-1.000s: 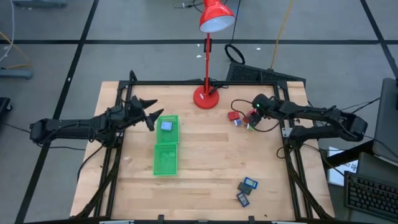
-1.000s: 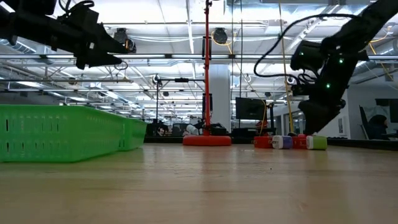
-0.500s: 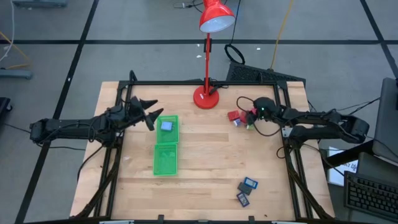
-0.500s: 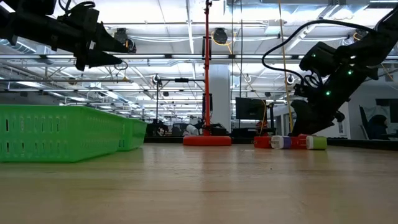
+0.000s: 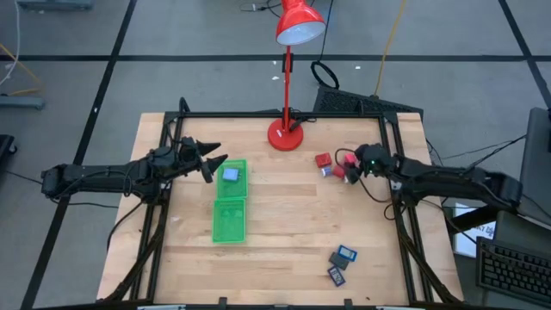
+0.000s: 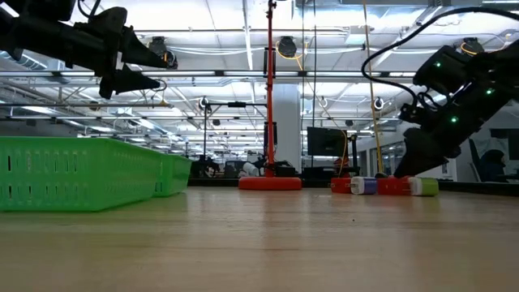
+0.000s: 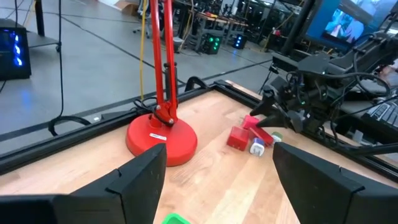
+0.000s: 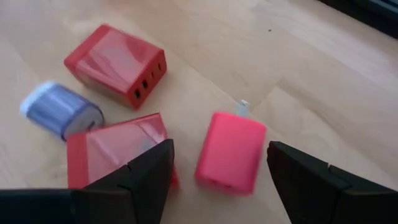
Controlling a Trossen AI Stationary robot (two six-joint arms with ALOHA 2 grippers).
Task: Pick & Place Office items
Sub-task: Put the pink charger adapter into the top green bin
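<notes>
The right end effector (image 5: 351,167) is being held low over the surface (image 5: 284,215) near its far right corner, its fingers (image 8: 149,180) spread, nothing being pinched between them. Just ahead of it a pink-red block (image 8: 231,151) is lying in line with the gap, with a small pale tab at its far end. Judged from this, a pick is being prepared: the next move is calling for the fingers to be brought down on either side of that block and pressed together across its narrow sides, without its neighbours being knocked.

Beside it a glossy red block (image 8: 116,62) with four small slots in one face is lying, a second red block (image 8: 115,152) is partly hidden by one finger, and a stubby whitish-blue cylinder (image 8: 61,112) is resting close by. All are looking like smooth hard plastic with rounded edges.

The left end effector (image 5: 213,163) is being held above the far end of the green tray (image 5: 230,220), also spread and empty. The tray's walls are ribbed plastic; a blue piece (image 5: 231,174) is lying in its far compartment.

Two dark rectangles (image 5: 341,263) with blue faces are lying near the near right corner of the pale wooden planks. A red lamp (image 5: 287,129) with a round base is standing at the far edge.
</notes>
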